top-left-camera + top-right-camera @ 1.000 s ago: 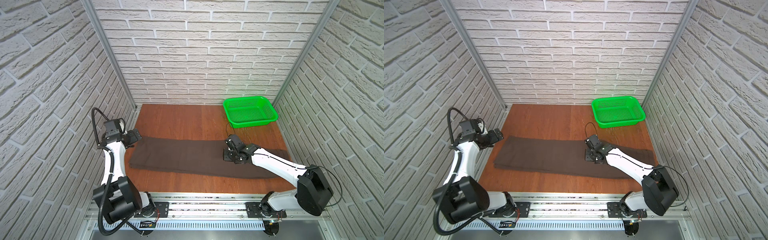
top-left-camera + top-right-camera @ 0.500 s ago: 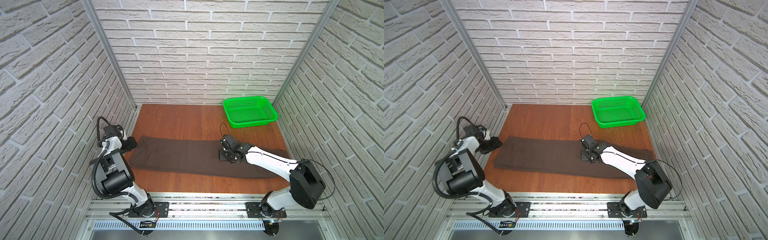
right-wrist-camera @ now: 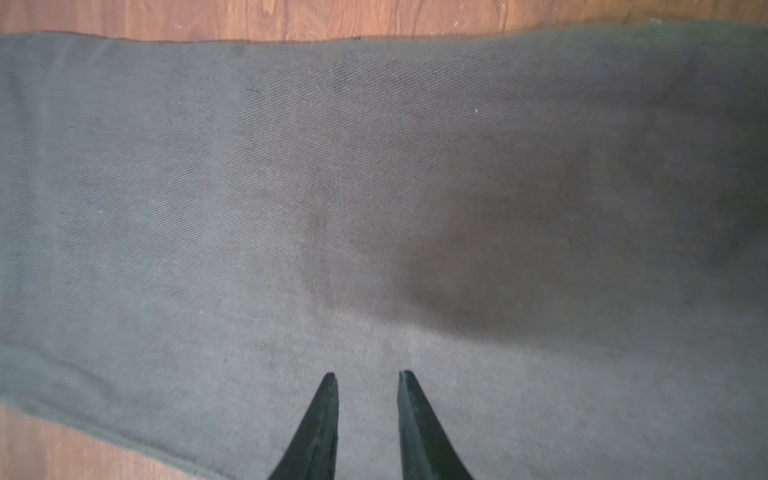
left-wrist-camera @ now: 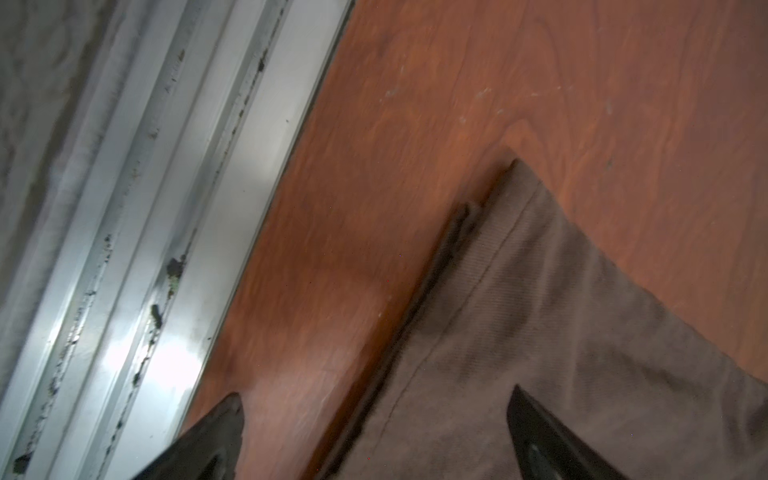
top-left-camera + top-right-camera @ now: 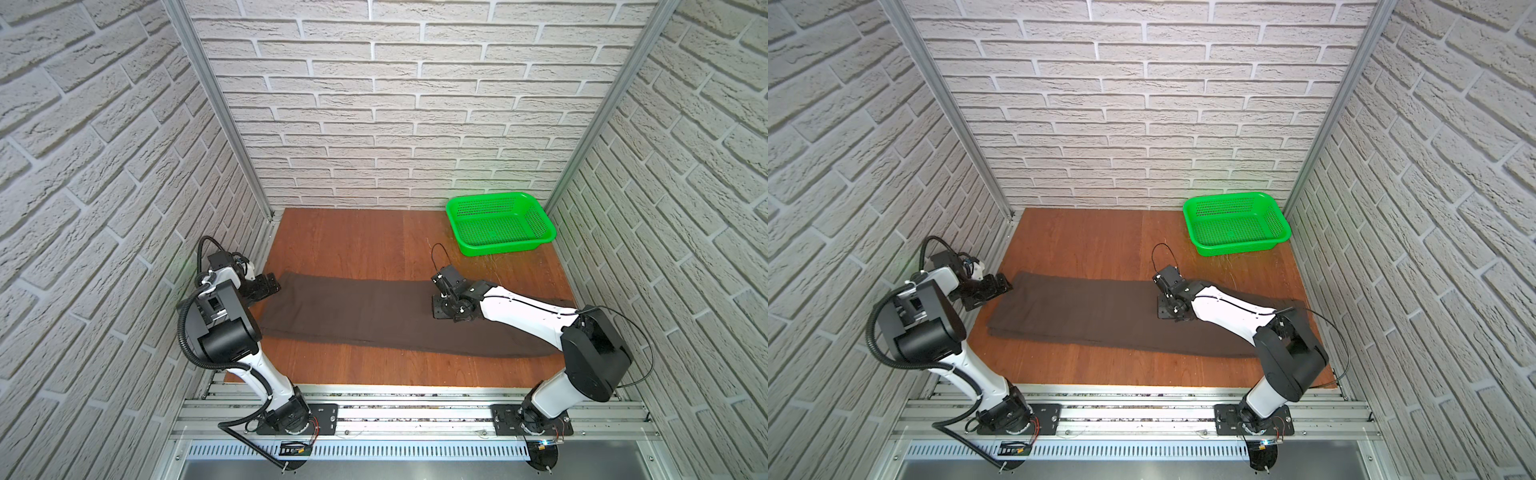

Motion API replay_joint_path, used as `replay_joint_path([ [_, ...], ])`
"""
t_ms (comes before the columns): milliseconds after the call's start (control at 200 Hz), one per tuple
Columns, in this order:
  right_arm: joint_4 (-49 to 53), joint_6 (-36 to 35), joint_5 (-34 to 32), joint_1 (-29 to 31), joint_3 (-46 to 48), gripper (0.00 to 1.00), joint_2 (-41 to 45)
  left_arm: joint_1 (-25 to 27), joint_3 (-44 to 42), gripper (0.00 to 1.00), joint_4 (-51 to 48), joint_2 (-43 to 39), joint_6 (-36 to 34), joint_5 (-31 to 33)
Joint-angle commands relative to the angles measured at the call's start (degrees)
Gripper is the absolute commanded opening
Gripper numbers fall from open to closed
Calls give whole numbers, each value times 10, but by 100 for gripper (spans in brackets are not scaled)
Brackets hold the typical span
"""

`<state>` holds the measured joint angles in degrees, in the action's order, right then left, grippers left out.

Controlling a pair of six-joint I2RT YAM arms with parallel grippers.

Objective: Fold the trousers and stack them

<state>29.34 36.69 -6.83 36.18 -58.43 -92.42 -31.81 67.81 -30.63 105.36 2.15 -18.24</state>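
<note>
Now, your left tool [image 4: 374, 415] stands wide open, straddling the 9 o'clock edge of the trousers [image 5: 365, 316]; that wrist view is blurred. Your right tool [image 3: 368, 374], narrowly parted, grips nothing over mid-cloth; contact unclear. Its arm [image 5: 528, 311] hides the 4 o'clock end on the bench [image 5: 353, 241].

Trousers [image 5: 374, 316] lie flat lengthwise across the table [image 5: 353, 245]; left gripper [image 5: 272, 286] sits at their left end, right gripper [image 5: 438, 307] low over their middle, basket [image 5: 505, 248] in the far right corner
</note>
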Motion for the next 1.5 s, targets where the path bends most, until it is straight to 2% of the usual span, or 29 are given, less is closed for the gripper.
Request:
replay_joint_path([
  [0,-1,9,-10,4,-9,27,-12,-2,14,93,-21,23,-16,-29],
  [180,1,20,-7,4,-11,27,-21,5,13,90,-39,30,-21,-59],
  [530,13,21,-16,6,-20,27,-13,53,1,89,-116,24,-40,-38],
  [815,8,21,-16,10,-18,27,-13,72,-11,83,-140,16,-48,-33],
  [1230,-14,28,-16,11,2,26,-14,119,-10,64,-169,33,-33,74],
  [1300,-18,27,-14,11,3,26,-17,124,-14,57,-168,33,-30,80],
  [1495,-20,22,-13,11,2,26,-21,131,-16,31,-162,26,-13,54],
])
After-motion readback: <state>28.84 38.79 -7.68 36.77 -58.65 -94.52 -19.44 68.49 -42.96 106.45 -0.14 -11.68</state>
